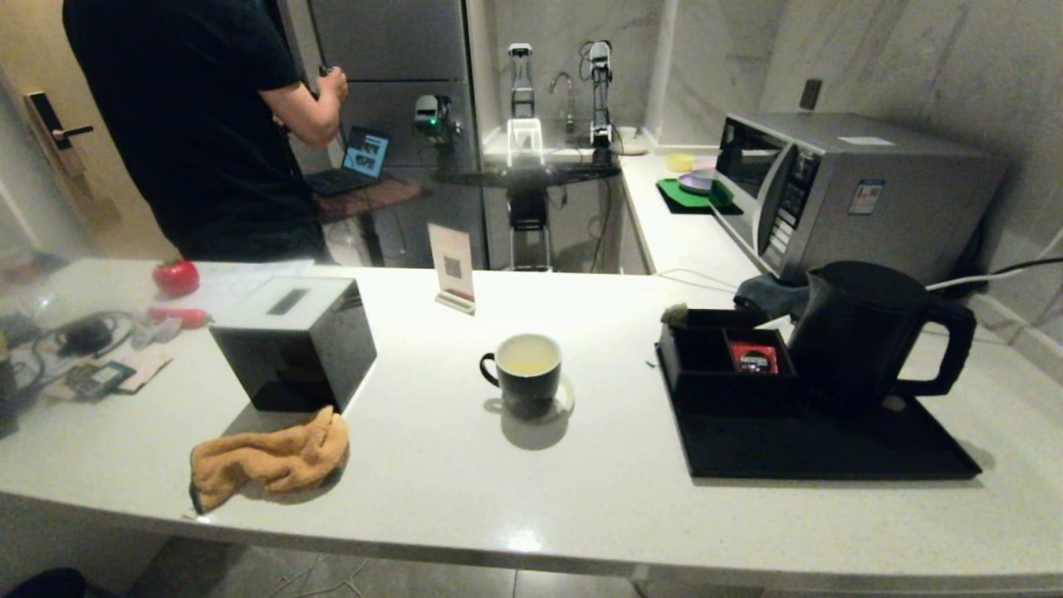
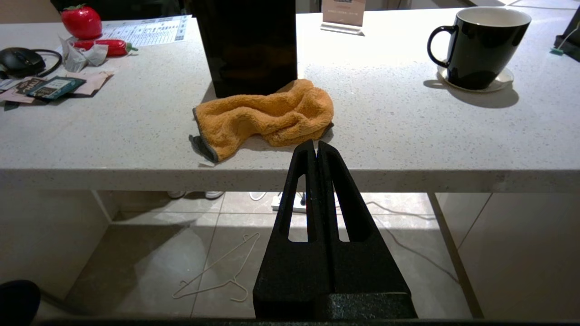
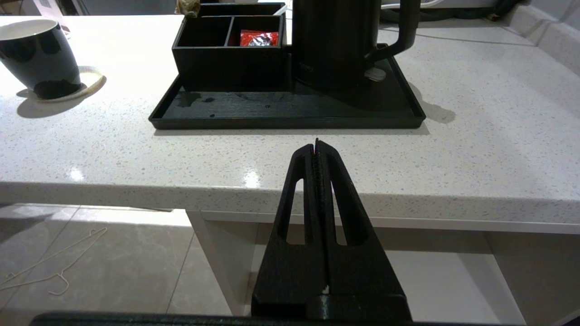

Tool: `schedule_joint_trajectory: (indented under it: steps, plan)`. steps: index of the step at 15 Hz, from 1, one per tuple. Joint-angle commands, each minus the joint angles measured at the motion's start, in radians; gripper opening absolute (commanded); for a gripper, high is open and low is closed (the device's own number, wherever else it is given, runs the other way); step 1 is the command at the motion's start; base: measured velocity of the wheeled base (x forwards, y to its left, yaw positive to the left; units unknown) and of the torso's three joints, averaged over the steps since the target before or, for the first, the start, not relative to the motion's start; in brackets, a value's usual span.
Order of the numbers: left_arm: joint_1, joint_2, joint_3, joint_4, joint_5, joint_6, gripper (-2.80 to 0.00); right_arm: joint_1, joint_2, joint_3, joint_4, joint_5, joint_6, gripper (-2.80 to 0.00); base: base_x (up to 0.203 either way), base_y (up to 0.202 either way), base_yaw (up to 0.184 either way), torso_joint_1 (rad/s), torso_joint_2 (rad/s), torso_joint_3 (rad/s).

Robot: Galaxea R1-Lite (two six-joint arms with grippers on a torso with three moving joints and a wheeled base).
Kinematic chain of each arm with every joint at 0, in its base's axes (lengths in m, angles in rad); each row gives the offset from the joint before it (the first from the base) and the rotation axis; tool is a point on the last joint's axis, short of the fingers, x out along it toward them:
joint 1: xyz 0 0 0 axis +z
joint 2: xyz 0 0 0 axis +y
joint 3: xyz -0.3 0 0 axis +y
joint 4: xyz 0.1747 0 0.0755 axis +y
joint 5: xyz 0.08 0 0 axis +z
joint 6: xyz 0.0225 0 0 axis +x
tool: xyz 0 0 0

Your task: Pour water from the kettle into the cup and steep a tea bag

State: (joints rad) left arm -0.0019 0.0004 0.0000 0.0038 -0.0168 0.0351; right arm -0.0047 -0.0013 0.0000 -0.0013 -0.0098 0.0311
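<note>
The black cup (image 1: pixel 521 378) (image 2: pixel 479 43) (image 3: pixel 38 54) stands on a pale coaster mid-counter, with pale yellowish water (image 1: pixel 523 357) inside. The tall black kettle (image 1: pixel 864 332) (image 3: pixel 337 40) stands upright on a black tray (image 1: pixel 830 453) at the right. A small tan-olive tea bag (image 1: pixel 674 314) (image 3: pixel 188 6) rests on the far left corner of the black compartment box (image 1: pixel 718 370). My left gripper (image 2: pixel 316 145) and right gripper (image 3: pixel 316 144) are both shut on nothing. They hang in front of and above the counter's near edge, out of the head view.
A red packet (image 1: pixel 753 357) lies in the compartment box. A black cube box (image 1: pixel 291 340) and an orange cloth (image 1: pixel 270 457) sit left of the cup. A sign card (image 1: pixel 453 266), a microwave (image 1: pixel 839 191), left-side clutter and a person behind the counter are also there.
</note>
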Motion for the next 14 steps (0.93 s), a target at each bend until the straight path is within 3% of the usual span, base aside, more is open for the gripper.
schedule_joint_trajectory:
  steps: [1,10,14]
  plan:
    - [-0.001,0.000,0.000,0.000,0.000,0.000,-2.80,0.000,0.001,0.000,0.000,0.001,0.000,-2.80,0.000,0.000,0.000,0.000,0.00,0.000]
    - [-0.001,0.000,0.000,0.001,0.000,0.000,-2.80,0.000,0.001,-0.018,-0.014,0.002,-0.004,-2.80,0.000,0.000,0.000,0.000,0.00,0.000]
    - [0.000,0.000,0.000,0.001,0.000,0.000,-2.80,0.003,0.108,-0.148,0.041,0.119,0.005,-2.80,0.000,0.000,0.000,0.000,0.00,0.000]
